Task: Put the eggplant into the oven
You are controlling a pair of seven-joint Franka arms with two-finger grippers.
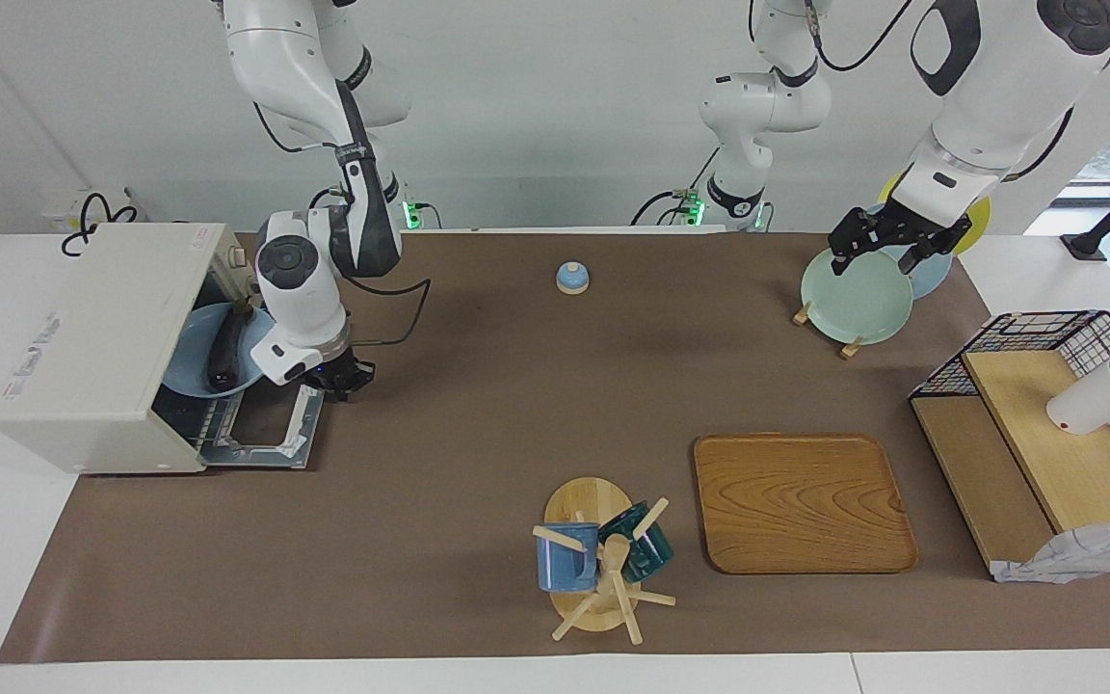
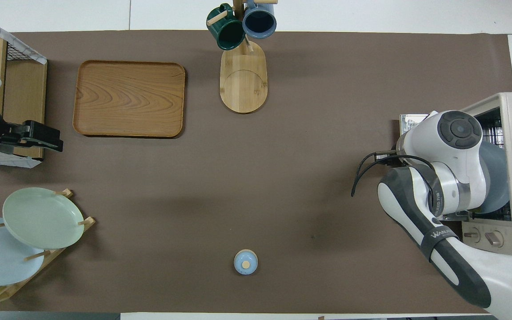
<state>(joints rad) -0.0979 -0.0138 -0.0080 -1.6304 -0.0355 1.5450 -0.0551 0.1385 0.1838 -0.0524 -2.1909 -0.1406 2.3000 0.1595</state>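
One bent right arm, gripper (image 1: 339, 377) over oven (image 1: 92, 342) door

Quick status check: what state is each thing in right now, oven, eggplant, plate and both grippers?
oven: door open, folded down flat.
eggplant: lying on the blue plate, released.
blue plate: in the oven mouth.
right gripper: shut, empty, over the door's edge.
left gripper: open, waiting above the plate rack.

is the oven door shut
No, the oven has its door folded down onto the table, with the eggplant on a blue plate inside.
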